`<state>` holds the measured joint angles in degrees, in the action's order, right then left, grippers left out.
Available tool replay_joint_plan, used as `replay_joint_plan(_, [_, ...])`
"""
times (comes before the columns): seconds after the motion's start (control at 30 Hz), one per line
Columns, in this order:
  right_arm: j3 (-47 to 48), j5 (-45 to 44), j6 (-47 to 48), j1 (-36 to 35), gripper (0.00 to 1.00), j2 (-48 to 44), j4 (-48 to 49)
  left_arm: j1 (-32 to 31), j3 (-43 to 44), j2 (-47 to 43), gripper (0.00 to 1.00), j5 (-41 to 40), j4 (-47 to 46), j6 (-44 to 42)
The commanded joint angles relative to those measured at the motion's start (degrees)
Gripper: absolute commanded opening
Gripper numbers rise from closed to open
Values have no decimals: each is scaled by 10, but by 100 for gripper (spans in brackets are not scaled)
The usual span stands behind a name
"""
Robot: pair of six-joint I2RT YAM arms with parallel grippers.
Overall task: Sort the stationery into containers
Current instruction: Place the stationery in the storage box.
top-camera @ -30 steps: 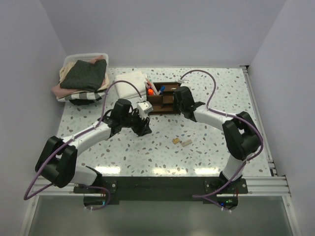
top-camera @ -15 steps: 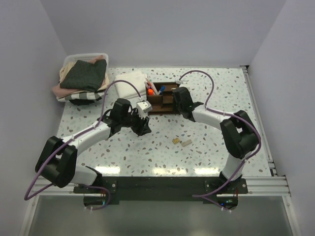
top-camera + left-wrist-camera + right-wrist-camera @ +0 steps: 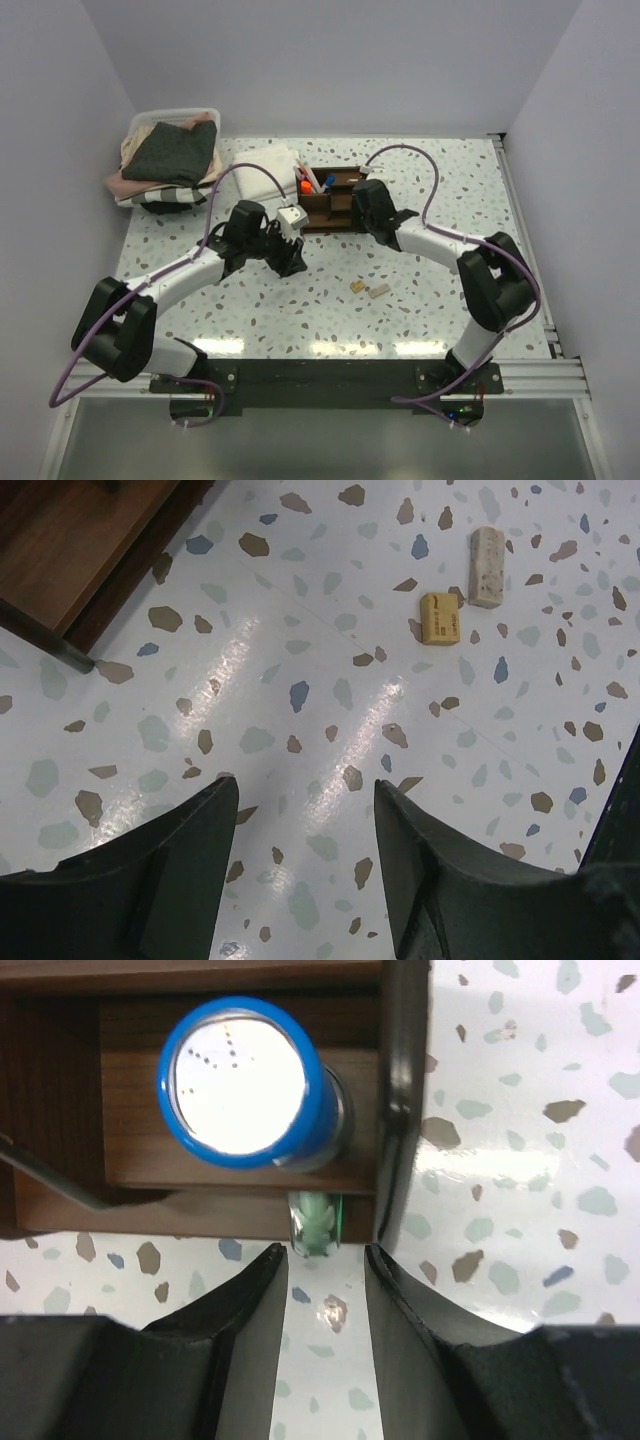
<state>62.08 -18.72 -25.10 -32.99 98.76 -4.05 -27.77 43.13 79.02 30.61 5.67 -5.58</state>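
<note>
- Right gripper (image 3: 322, 1253): fingers parted, gripping nothing; the small green bit (image 3: 315, 1224) sits right at the wall of the dark brown wooden organiser (image 3: 200, 1212).
- Left gripper (image 3: 305, 785): parted too, empty.
- I'd back straight off, no nudging it.

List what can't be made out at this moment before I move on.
- Top view: the right arm covers its own jaws and the organiser's right compartments.
- Right wrist view: green bit at the organiser's edge; kind, and whether inside, unclear.
- Left wrist view: organiser cut off at top-left corner.
</note>
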Motion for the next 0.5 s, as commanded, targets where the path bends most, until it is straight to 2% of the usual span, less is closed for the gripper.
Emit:
replay_joint_plan(0.0, [-13, -21, 2, 13, 41, -79, -77, 4, 26, -25, 62, -10, 13, -16])
replay_joint_plan(0.07, [-19, 3, 23, 25, 43, -115, -103, 4, 35, -33, 62, -13, 30, -24])
replay_joint_plan(0.13, [-44, 40, 105, 36, 48, -139, -104, 5, 48, -38, 62, -15, 46, -39])
replay_joint_plan(0.17, [-55, 92, 143, 36, 50, -161, -98, 4, 57, -43, 62, -15, 54, -51])
replay_joint_plan(0.2, [-83, 134, 234, 37, 51, -173, -86, 5, 62, -45, 63, -14, 62, -57])
replay_joint_plan(0.27, [-115, 258, 337, 36, 52, -196, -79, 4, 74, -53, 63, -14, 81, -69])
replay_joint_plan(0.4, [-226, 436, 599, 38, 54, -282, -76, 4, 79, -67, 63, -13, 101, -82])
replay_joint_plan(0.47, [-252, 467, 672, 37, 55, -300, -82, 4, 76, -76, 64, -11, 112, -90])
